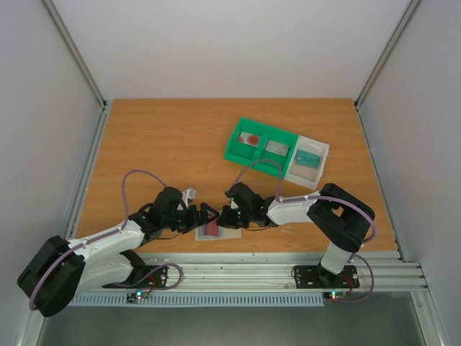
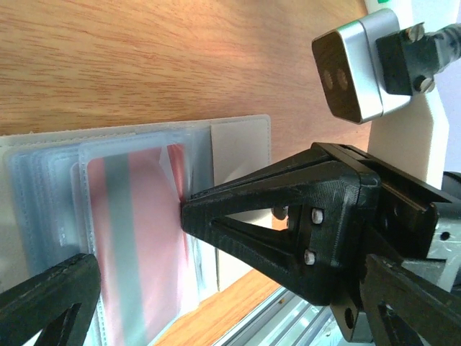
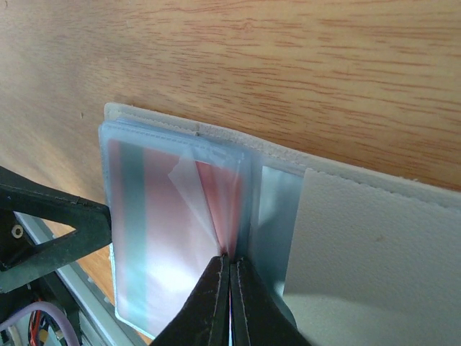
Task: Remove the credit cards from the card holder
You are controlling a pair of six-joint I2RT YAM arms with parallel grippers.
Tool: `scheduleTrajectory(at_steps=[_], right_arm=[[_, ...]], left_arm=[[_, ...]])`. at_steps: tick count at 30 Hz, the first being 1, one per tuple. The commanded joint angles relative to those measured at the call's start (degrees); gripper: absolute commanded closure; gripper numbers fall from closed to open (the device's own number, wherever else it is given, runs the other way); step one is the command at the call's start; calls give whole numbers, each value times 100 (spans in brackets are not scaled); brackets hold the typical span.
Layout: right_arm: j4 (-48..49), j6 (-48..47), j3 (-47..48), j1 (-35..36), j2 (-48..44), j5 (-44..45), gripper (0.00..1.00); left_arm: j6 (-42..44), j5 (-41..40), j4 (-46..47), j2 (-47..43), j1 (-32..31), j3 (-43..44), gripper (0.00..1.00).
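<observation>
Since a card must slide out, the right claw [image 3: 230,270] is pinched shut, it seems, on the red card [image 3: 173,216] by the middle fold of the card holder [image 3: 360,238]. The left claw [image 1: 207,216] is spread wide over the card holder, likely to pin it flat on the bench [image 3: 288,58].

The desk [image 3: 302,58] was smooth wood with a visible grain and a soft sheen. The card holder [image 3: 374,245] had a matt, finely textured beige outside, leather-like, with stitched edges, and glossy clear plastic sleeves. The credit card [image 3: 162,238] under them looked like smooth red plastic. The fingers [image 3: 205,310] of the right gripper [image 3: 230,274] were matt black plastic, faintly ridged.
</observation>
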Motion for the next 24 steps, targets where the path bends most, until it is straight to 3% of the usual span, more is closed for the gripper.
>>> scheduleTrajectory(at_steps=[1, 24], right_arm=[[86, 98, -157, 53, 198, 41, 95], [621, 114, -364, 45, 18, 73, 90]], left_arm=[[-242, 285, 681, -116, -6, -88, 1], [-691, 507, 1362, -52, -19, -126, 1]])
